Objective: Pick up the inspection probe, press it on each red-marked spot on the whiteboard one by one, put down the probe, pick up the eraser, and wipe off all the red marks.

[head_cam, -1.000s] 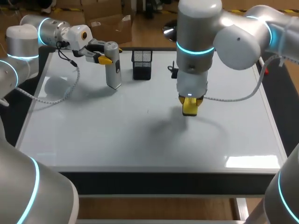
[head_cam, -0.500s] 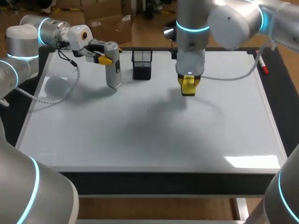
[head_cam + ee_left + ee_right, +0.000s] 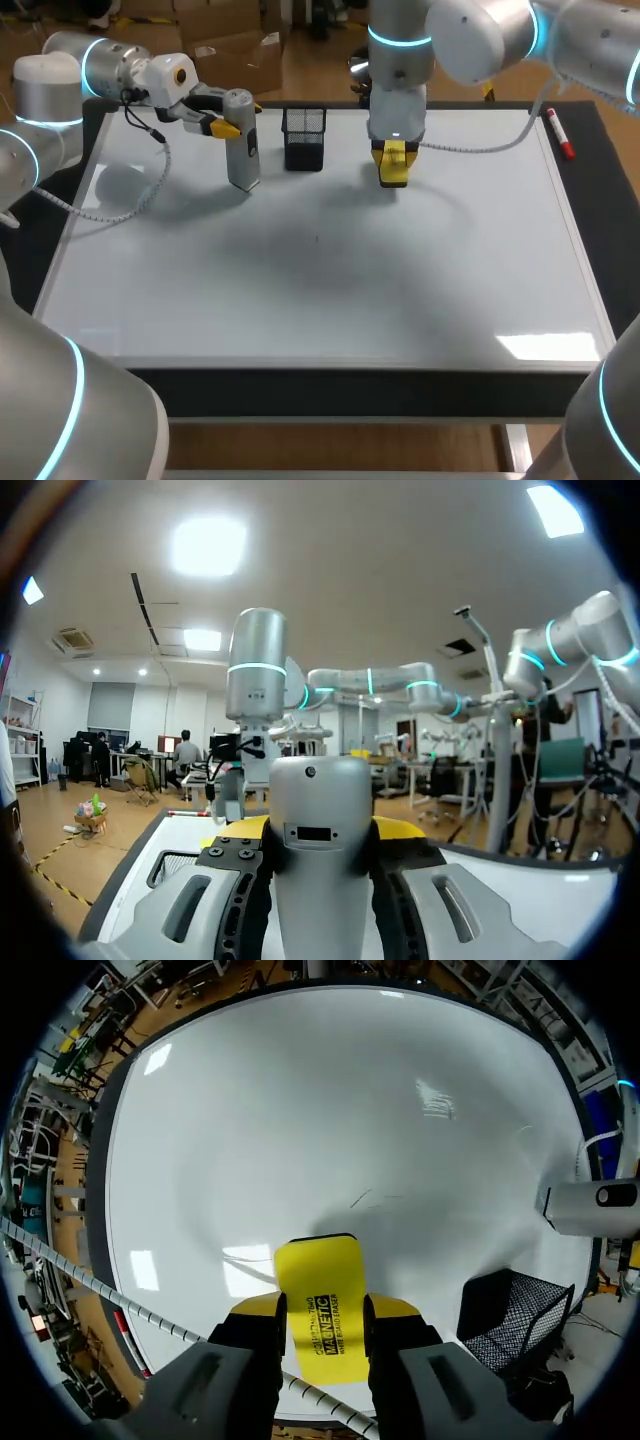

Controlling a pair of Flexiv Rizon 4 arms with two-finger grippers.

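Left gripper (image 3: 222, 122): pinching the probe (image 3: 241, 140) near its top, at the far left of the whiteboard (image 3: 300, 290).
Probe: upright, its base down at the whiteboard, just left of the basket (image 3: 304, 138).
Basket: black mesh, near the far edge.
Right gripper (image 3: 393, 150): clamped on the yellow eraser (image 3: 393, 170), right of the basket.
Eraser: points down at the whiteboard; contact cannot be told.
Marker (image 3: 558, 133): red, at the right rim.
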